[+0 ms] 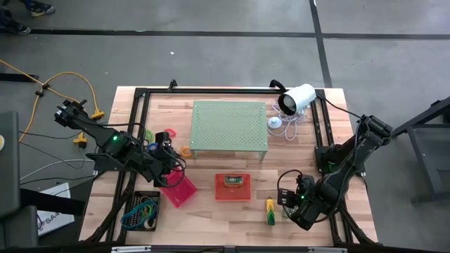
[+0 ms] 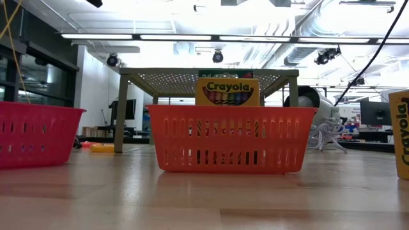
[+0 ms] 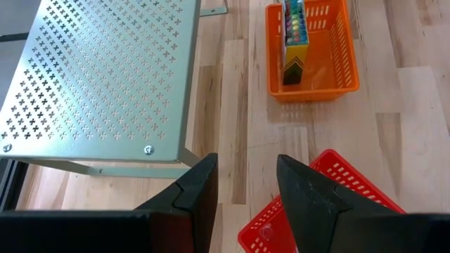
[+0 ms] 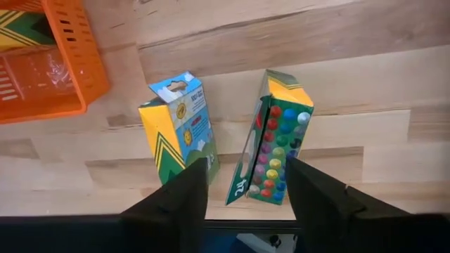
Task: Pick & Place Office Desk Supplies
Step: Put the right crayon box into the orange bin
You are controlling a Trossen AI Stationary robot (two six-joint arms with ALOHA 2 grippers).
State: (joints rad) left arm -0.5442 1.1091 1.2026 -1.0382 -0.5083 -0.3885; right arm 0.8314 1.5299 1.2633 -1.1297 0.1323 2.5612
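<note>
Spanning the upper middle of the high view, the pale green perforated metal stand tops the wooden table. Below it sits the orange plastic basket holding a crayon box. Lower right, the right gripper hangs empty, fingers parted, above two standing crayon boxes. At left, the left gripper gapes empty over the red basket.

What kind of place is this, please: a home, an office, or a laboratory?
Probably a robotics lab or workshop: two arms are mounted at a wooden table, exposed pipes and strip lights run overhead, and a white camera sits on the table.
</note>
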